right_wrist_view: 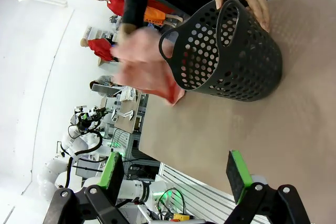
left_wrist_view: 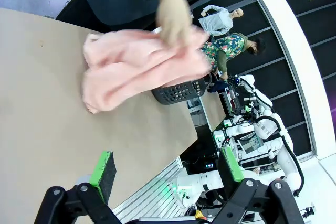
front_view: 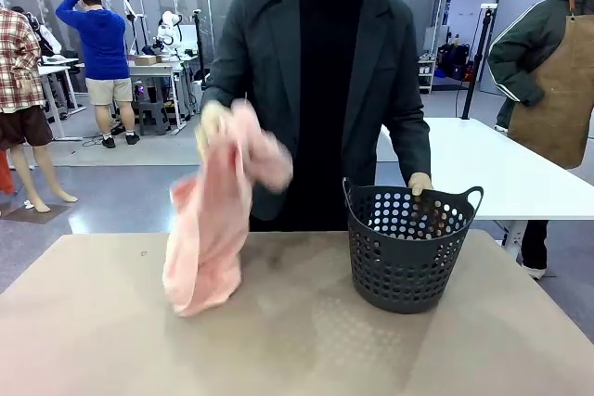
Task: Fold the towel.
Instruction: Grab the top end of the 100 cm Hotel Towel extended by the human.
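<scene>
Two grippers, the left gripper [left_wrist_view: 167, 166] and the right gripper [right_wrist_view: 174, 169], gape empty while a person's hand [front_view: 215, 122] dangles the bunched salmon-pink terry towel [front_view: 209, 238] onto the tan worktop [front_view: 297, 350] near its far edge, beside a dark perforated basket [front_view: 408, 257]; folding looks unstarted, so spreading it flat comes first.

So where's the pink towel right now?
In the front view the towel hangs bunched from the person's raised hand, on the robot's left of the dark basket, its lower end down by the table.
</scene>
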Motion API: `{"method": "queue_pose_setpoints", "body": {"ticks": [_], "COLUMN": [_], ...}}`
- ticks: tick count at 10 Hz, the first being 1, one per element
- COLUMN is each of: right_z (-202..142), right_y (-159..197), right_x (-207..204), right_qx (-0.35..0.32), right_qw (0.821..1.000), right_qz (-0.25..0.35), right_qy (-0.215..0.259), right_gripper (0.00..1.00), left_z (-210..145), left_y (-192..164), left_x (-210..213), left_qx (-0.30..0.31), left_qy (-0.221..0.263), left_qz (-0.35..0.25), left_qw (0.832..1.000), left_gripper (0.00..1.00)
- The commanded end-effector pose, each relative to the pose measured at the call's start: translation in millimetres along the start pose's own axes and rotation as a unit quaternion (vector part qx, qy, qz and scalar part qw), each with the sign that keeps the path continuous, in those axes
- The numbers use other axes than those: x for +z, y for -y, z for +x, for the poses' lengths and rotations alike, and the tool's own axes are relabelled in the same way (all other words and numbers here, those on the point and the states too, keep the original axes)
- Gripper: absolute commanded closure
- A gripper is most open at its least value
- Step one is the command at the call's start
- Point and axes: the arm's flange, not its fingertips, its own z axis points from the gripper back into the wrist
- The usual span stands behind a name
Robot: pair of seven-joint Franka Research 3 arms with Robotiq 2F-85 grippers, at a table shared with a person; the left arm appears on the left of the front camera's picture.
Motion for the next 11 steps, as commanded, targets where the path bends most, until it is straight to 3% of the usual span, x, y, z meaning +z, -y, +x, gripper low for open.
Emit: {"method": "queue_pose_setpoints", "body": {"ticks": [1, 11], "right_z": [2.3, 2.3], "right_y": [0.7, 0.7], "right_x": [-0.6, -0.6], "right_qx": [0.011, 0.011], "right_qw": [1.0, 1.0], "right_qz": [0.006, 0.006], "right_qy": [0.005, 0.005], "right_gripper": [0.0, 0.0], "left_z": [1.4, 1.4], "left_y": [0.7, 0.7], "left_x": [0.8, 0.8], "left_qx": [-0.01, -0.01], "left_qy": [0.002, 0.002], "left_qz": [-0.01, -0.01], "left_qw": [1.0, 1.0], "left_gripper": [0.0, 0.0]}}
